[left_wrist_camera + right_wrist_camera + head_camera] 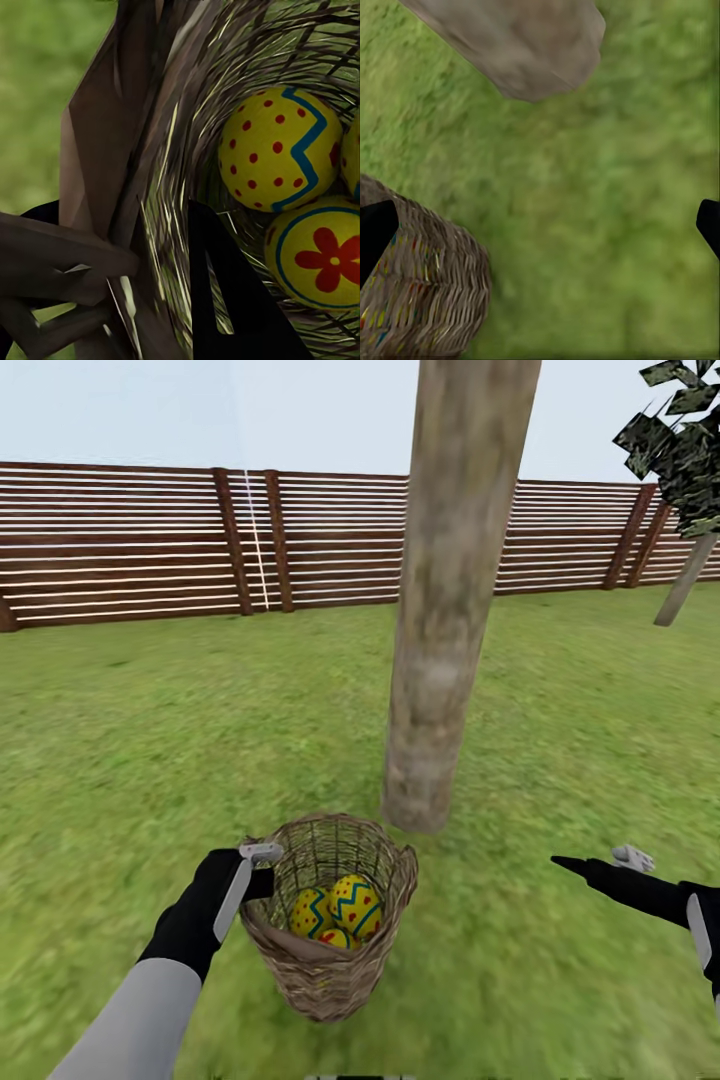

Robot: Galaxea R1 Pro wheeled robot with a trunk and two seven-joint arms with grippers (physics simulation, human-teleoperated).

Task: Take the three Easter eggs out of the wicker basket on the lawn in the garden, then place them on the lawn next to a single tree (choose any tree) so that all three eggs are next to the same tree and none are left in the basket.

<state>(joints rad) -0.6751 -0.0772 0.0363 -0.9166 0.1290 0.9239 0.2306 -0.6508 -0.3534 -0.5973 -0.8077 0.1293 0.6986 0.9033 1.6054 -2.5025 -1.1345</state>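
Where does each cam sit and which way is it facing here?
Head: high on the robot, facing forward and down at the wicker basket, tree and fence; both arms show.
Left wrist: at the basket rim, looking in at the Easter eggs; a dark finger shows inside the rim.
Right wrist: above the lawn, looking down; dark fingertips at both edges.
Shared: basket in all three; trunk base in head and right wrist.
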